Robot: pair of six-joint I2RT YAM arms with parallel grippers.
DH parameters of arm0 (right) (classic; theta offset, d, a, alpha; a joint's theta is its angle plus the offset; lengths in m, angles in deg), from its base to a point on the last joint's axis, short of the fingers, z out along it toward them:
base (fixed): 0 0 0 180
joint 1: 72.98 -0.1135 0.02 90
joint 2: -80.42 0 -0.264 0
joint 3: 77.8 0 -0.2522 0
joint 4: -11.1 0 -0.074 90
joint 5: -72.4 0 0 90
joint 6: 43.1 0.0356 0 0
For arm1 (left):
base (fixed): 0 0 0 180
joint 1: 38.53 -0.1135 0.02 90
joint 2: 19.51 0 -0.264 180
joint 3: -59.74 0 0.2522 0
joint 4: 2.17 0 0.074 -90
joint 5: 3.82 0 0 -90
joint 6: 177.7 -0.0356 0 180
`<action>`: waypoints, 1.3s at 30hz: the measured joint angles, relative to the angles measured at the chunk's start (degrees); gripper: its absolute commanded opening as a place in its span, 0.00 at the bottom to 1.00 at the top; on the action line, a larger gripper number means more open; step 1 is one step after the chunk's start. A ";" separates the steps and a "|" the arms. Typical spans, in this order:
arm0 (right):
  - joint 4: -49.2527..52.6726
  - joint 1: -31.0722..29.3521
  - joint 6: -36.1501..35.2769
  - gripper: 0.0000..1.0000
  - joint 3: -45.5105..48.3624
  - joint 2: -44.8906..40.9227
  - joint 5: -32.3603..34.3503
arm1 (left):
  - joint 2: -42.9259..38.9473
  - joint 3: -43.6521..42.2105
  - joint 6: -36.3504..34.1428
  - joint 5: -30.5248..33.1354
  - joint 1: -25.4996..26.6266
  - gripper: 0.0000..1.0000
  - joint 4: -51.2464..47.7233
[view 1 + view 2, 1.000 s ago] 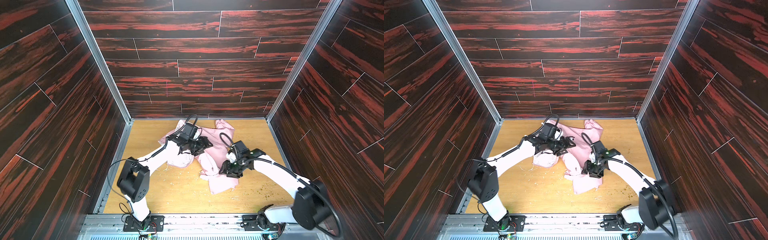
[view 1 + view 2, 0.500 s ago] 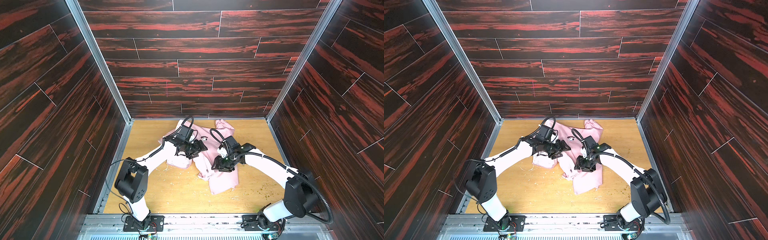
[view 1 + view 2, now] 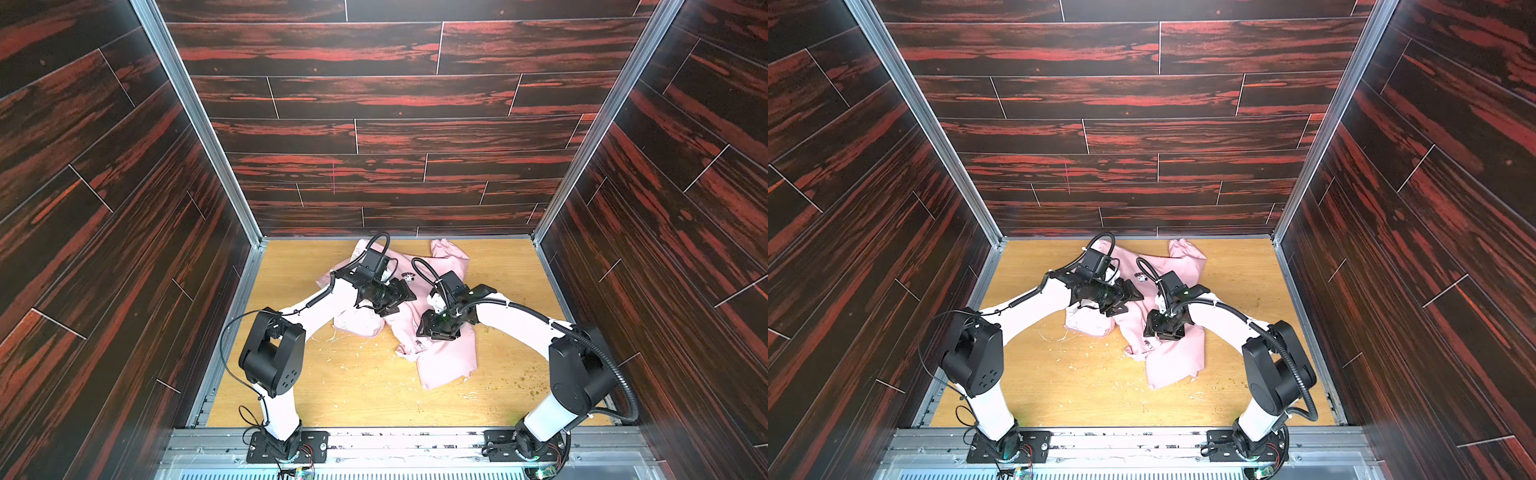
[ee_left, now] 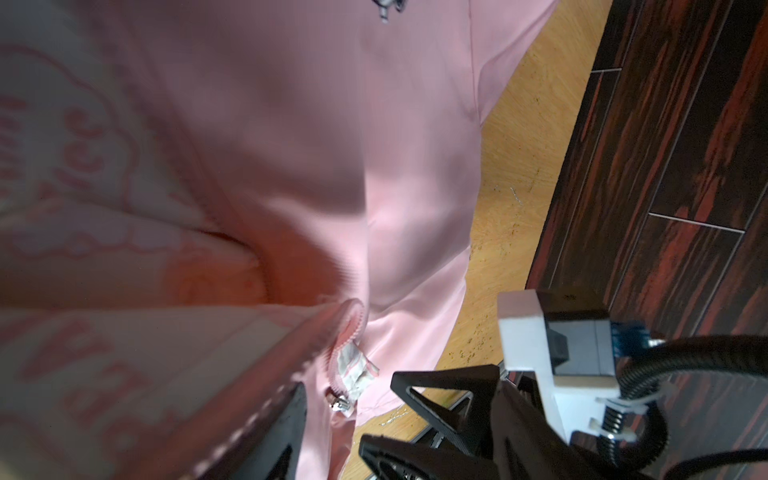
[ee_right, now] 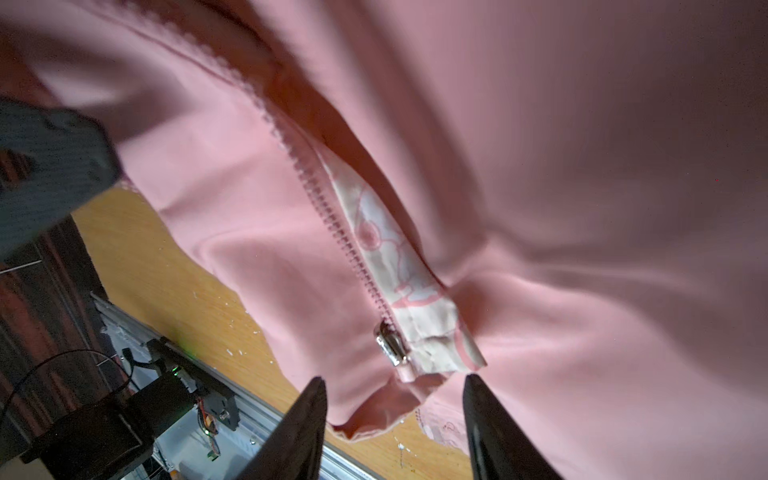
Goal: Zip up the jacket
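Light-pink thin fabric jacket is lying w/ silver zip slider just ahead of spread, empty R fingers; L fingers grip: can't tell.

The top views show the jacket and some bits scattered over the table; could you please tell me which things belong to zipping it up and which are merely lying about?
Part of the job: jacket, zipper slider, zipper teeth, left gripper, right gripper.

Just lying about: white scraps and greenish specks on the table.
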 measured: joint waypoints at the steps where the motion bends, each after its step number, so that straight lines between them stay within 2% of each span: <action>1: -0.24 0.00 -0.13 0.52 0.00 0.33 0.13 | -0.66 -0.33 -0.15 0.13 -0.61 0.73 -0.44; 6: -1.70 0.00 -0.48 0.47 0.13 2.95 0.50 | -8.70 -4.11 -0.92 2.21 -5.25 0.73 -3.72; 8: -1.99 0.00 -0.59 0.45 0.13 3.87 0.48 | -12.44 -6.60 -1.05 3.65 -7.37 0.69 -5.09; 10: -2.19 0.02 -0.68 0.43 0.13 4.61 0.46 | -15.80 -10.36 -0.72 5.03 -9.81 0.65 -5.62; 15: -2.27 0.00 -0.90 0.41 0.13 5.38 0.46 | -19.71 -21.92 1.20 8.57 -16.11 0.63 -5.55; 20: -2.29 0.00 -1.05 0.39 0.13 5.40 0.31 | -19.76 -29.18 2.25 9.97 -20.57 0.62 -3.34; 23: -2.25 0.02 -1.05 0.38 0.13 5.38 0.24 | -19.17 -31.04 2.80 9.51 -22.32 0.57 0.07; 31: -1.90 0.00 -1.07 0.36 0.13 5.38 -0.02 | -10.88 -31.39 3.74 8.02 -24.22 0.54 8.98; 36: -1.55 0.00 -1.11 0.33 0.13 5.38 -0.13 | -8.50 -31.36 3.65 7.39 -24.83 0.56 11.78; 39: -1.44 0.00 -1.51 0.29 0.13 5.38 -0.15 | -7.87 -31.36 3.54 6.80 -25.07 0.50 13.68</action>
